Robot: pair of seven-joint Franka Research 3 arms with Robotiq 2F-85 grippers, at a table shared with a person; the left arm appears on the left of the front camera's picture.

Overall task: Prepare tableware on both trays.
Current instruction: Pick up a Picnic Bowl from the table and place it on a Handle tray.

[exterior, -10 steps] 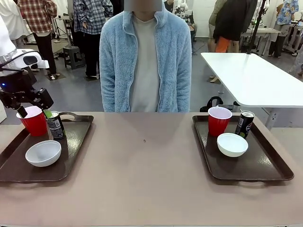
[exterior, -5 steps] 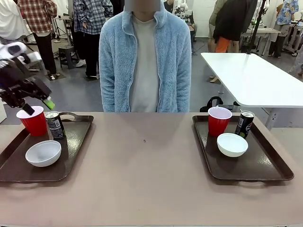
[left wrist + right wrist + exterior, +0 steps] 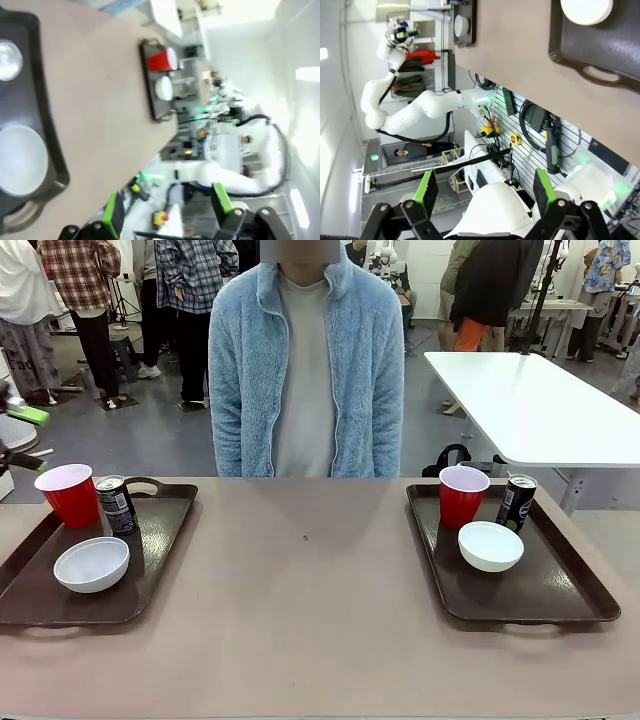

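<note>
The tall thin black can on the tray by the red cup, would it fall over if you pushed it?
Probably yes: the slim black drink can stands upright, tall and narrow. Once tipped, its round sides would likely roll, though the dark-brown plastic tray's raised rim may stop it.

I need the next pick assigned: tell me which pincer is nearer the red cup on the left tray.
Left. The left pincer hangs open just up and left of that red cup; the right pincer is open off the table's near edge.
</note>
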